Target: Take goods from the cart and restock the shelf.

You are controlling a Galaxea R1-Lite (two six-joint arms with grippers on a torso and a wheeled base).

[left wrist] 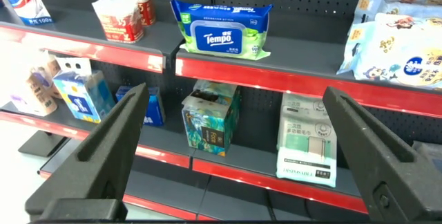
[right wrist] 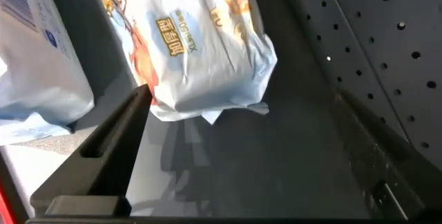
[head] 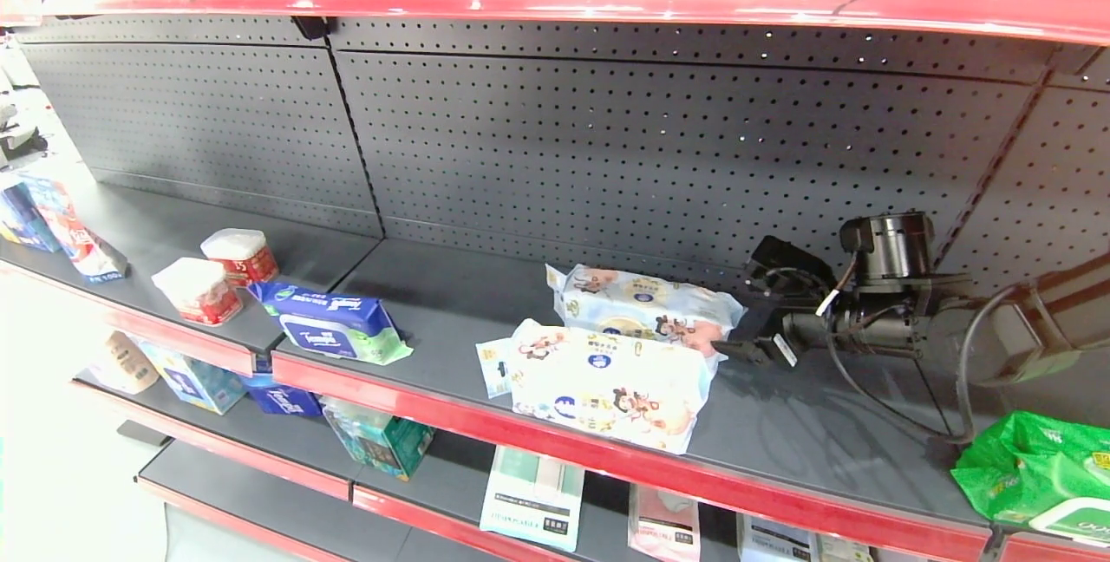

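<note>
Right gripper (head: 744, 343) spread open, empty, just beside rear wipes pack (head: 646, 306), midway on the shelf (head: 780, 432) behind front-edge pack (head: 607, 384). Likely light, soft, slick film: pinch across the narrow end, not the seam flap.

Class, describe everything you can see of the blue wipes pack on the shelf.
The blue wipes pack is a soft, glossy plastic pouch, blue with a white-edged blue label flap and green at one end. It stands on its long side, label facing out, near the front edge of the shelf, just right of two white-topped red tubs.
</note>
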